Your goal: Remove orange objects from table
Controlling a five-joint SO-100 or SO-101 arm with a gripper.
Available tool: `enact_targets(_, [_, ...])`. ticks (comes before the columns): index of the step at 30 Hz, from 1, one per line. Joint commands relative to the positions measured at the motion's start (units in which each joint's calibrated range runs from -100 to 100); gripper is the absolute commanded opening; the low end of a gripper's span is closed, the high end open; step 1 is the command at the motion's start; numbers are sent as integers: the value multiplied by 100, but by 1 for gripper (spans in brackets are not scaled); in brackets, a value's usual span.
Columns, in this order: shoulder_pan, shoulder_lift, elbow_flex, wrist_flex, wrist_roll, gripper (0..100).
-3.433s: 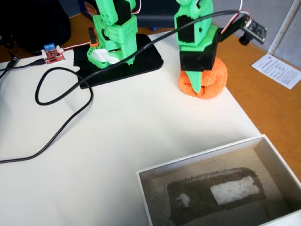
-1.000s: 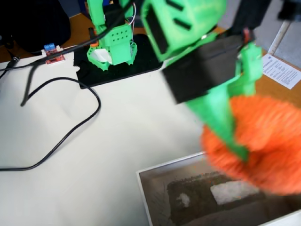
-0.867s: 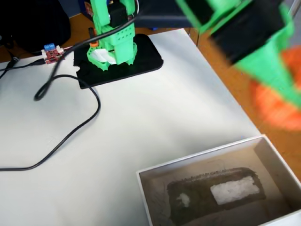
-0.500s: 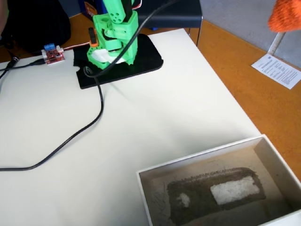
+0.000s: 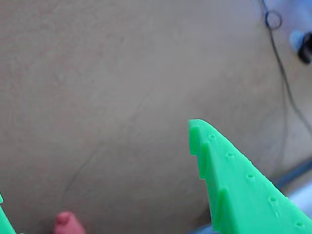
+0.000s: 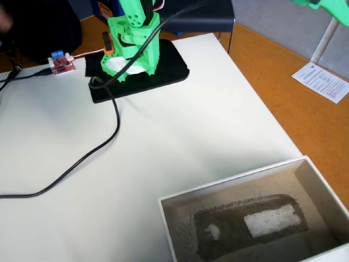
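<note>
The orange object is out of sight in both views. The white table [image 6: 180, 125] carries no orange thing. In the wrist view my gripper [image 5: 97, 161] stands open over a dull brownish surface, with nothing between its fingers. One green toothed finger [image 5: 234, 180] fills the lower right, and only a sliver of the other shows at the lower left edge. A small pinkish-red blob [image 5: 67, 224] sits at the bottom edge; I cannot tell what it is. In the fixed view only a green tip of the arm [image 6: 322, 4] shows at the top right, beyond the table.
The arm's green base [image 6: 133, 38] stands on a black mat [image 6: 169, 71]. A black cable [image 6: 103, 142] loops across the table's left half, near a small red circuit board [image 6: 61, 64]. A white-walled box [image 6: 313, 174] fills the front right. A paper sheet [image 6: 326, 82] lies on the orange floor.
Earlier the gripper lifted the orange ball off the table and swung it right. Half a second ago the ball showed at the top right edge; now it is gone from the fixed view.
</note>
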Motion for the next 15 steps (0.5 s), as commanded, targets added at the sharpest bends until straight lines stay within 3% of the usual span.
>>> enact_targets(1, [1051, -969, 1091, 53, -650, 43])
enact_targets(4, [2943, -2455, 3630, 45, -1026, 43])
enact_targets(8, [4851, -3991, 6256, -85, -606, 43])
enact_targets(11, [5369, -5031, 6547, 1431, -860, 43])
enact_targets(15, [5302, -6618, 6547, 3652, -1832, 43])
